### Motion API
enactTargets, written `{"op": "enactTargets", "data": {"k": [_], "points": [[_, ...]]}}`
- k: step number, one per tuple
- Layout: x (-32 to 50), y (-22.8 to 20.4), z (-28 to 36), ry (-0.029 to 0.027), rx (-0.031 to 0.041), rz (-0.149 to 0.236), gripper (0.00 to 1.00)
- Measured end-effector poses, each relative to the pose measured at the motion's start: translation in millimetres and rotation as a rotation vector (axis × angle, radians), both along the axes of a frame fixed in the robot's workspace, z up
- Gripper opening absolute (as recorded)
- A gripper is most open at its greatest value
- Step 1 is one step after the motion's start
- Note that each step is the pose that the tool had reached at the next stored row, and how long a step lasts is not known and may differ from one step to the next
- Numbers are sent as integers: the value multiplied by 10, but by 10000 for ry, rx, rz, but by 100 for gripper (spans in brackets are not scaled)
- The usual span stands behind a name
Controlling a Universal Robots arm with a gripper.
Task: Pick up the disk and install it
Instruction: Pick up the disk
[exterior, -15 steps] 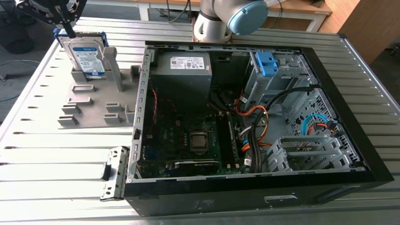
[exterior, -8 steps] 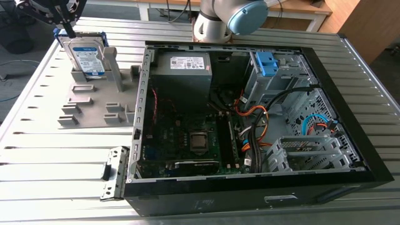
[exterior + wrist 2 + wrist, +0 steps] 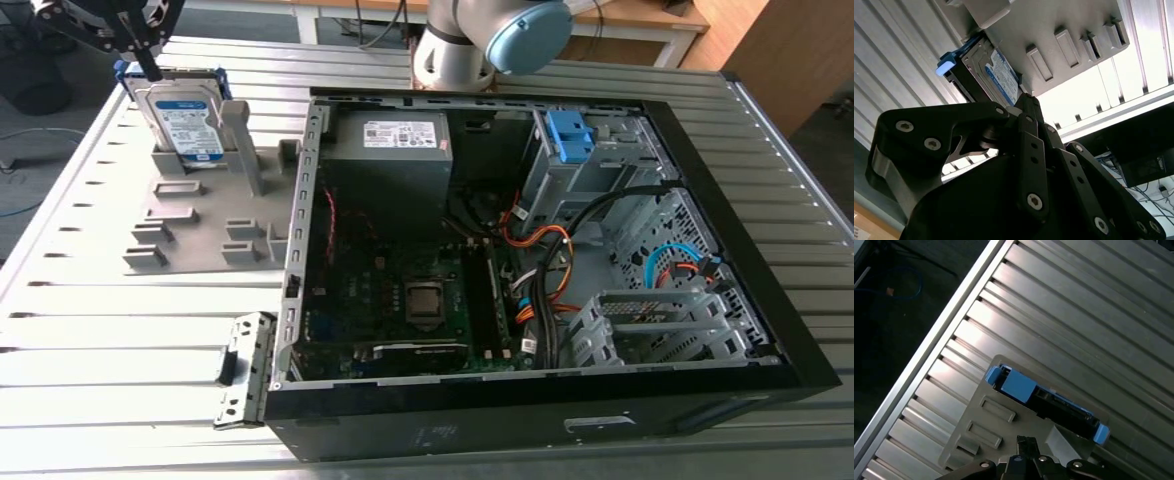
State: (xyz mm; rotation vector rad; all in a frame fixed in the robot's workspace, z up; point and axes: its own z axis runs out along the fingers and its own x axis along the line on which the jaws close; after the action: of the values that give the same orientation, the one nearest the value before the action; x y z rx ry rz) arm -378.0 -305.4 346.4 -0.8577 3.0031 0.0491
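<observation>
Slatted metal table (image 3: pixel 120 330), with an open computer case (image 3: pixel 534 250) taking up most of it out to the exterior view's right edge. A grey holder (image 3: pixel 187 215) sits by the table's far corner on the exterior view's left. The disk (image 3: pixel 184 120) stands upright in it, blue bracket around it, label facing the exterior camera. The gripper (image 3: pixel 150 72) hangs just over the disk's top edge. In both wrist views the gripper (image 3: pixel 1026 97) (image 3: pixel 1026 441) looks drawn together on nothing, though my angle is poor. I can't tell whether it touches the disk (image 3: pixel 1004 75) (image 3: pixel 1021 386).

Bright, even light from above. Glare bleaches the ribbed metal table (image 3: pixel 1149 55) white in the second wrist view, the gripper (image 3: pixel 1025 100) dark against it. Shadow fills the open computer case (image 3: pixel 467 425).
</observation>
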Motion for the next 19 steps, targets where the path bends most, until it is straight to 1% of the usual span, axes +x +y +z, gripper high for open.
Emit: {"op": "enactTargets", "data": {"k": [19], "points": [[0, 0, 0, 0, 0, 544, 11]]}}
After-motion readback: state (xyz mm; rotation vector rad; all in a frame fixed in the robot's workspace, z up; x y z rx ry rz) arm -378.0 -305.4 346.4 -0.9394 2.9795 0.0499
